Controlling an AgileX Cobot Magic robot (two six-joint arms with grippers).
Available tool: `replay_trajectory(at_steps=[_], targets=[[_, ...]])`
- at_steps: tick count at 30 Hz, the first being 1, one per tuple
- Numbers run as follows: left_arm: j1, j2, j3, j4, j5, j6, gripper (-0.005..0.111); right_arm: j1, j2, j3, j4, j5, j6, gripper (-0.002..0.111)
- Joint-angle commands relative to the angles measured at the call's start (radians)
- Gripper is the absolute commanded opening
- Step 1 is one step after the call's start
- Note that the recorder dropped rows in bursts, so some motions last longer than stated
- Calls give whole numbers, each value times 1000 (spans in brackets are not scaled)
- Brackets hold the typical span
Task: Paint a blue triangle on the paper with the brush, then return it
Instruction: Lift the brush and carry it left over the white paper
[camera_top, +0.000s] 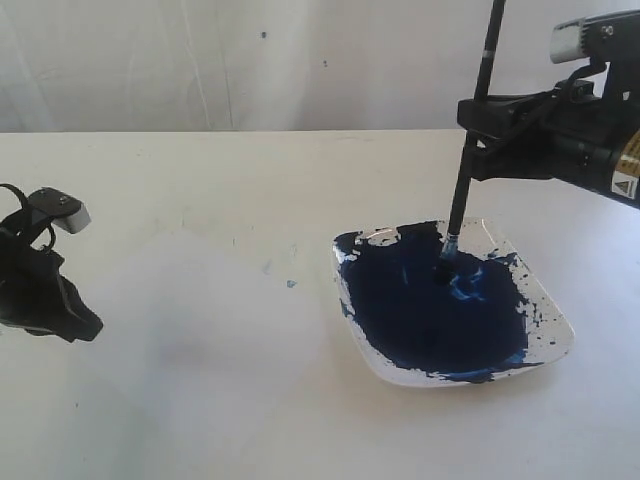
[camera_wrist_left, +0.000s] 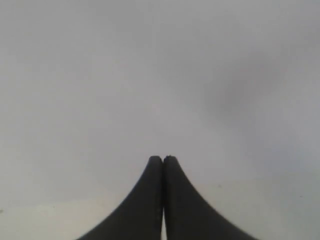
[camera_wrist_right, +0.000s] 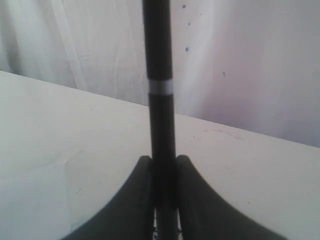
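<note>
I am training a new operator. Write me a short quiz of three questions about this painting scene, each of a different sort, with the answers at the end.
1. True or false: the left hand is shut and holds nothing.
2. Multiple choice: where is the tip of the brush?
A) in the air
B) in the blue paint in the dish
C) against the back wall
3. Fill the gap: the ___ hand grips the brush.

Key
1. True.
2. B.
3. Right: the right hand is closed on the handle.
</note>
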Motion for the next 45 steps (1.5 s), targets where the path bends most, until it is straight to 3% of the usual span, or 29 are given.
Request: replay_trajectory(at_steps=[1, 13, 18, 33, 37, 41, 45], targets=[[4, -1, -5, 11, -21, -72, 0, -4, 0, 2, 4, 8, -15, 0], [49, -1, -5, 42, -57, -126, 0, -4, 5, 2, 8, -9, -76, 0], [49, 30, -5, 39, -62, -126, 0, -4, 59, 2, 4, -107, -72, 0], [49, 42, -5, 13, -193, -122, 0, -4, 59, 2, 5, -157, -86, 0], [49, 86, -5, 13, -197, -122, 0, -4, 59, 2, 3, -326, -86, 0], [49, 93, -5, 13, -195, -122, 0, 66, 66, -15, 8, -423, -86, 0], [49, 118, -5, 13, -193, -122, 0, 213, 161, -109, 46, -425, -90, 0]])
